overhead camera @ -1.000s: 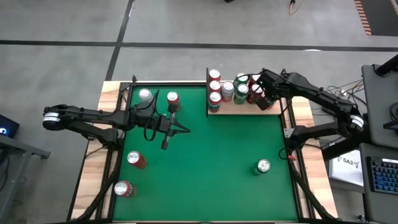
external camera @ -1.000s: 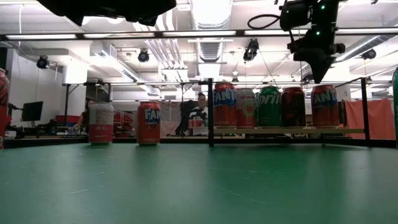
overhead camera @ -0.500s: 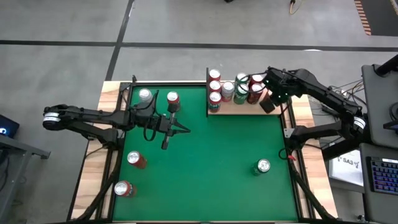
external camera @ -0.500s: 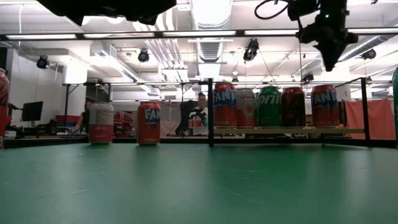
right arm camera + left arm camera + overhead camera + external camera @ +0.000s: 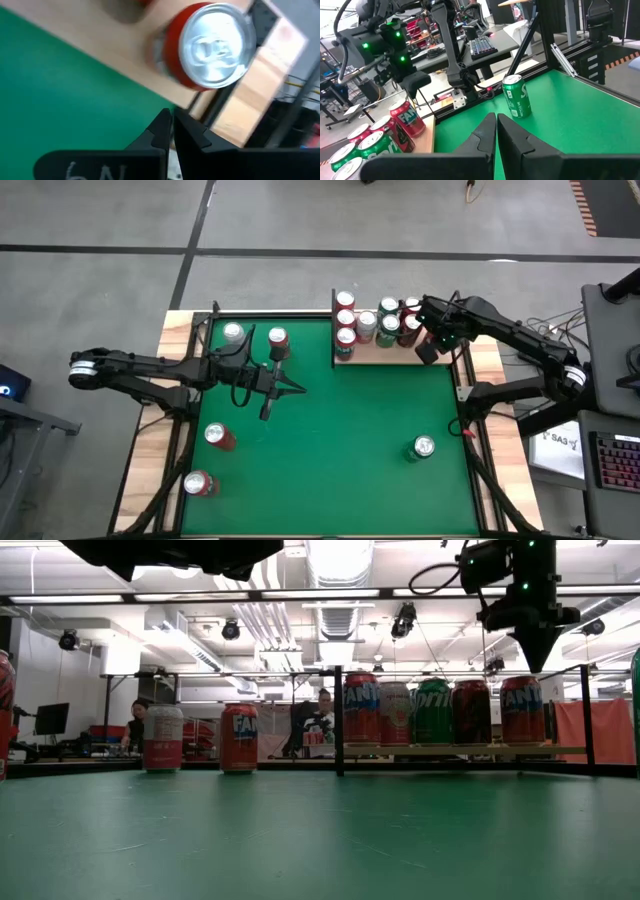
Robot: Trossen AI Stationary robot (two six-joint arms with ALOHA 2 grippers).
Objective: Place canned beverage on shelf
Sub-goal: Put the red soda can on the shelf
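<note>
Right arm hanging empty over the shelf's end, next can waiting

The right gripper (image 5: 428, 348), fingers pressed together on nothing, is hovering by the shelf (image 5: 372, 356) at one o'clock, just above the red can (image 5: 207, 46); best move, I'd judge, is lifting clear without clipping that row, then heading for the green can (image 5: 422, 448) at five o'clock. The left gripper (image 5: 266, 414), closed too, is idling at nine o'clock. Green felt (image 5: 340, 440) underfoot; a workshop with people behind.

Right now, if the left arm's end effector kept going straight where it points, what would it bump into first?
Probably the green can standing alone on the green felt; the left end effector, shut, points roughly at it, though the line may pass just beside it.
</note>
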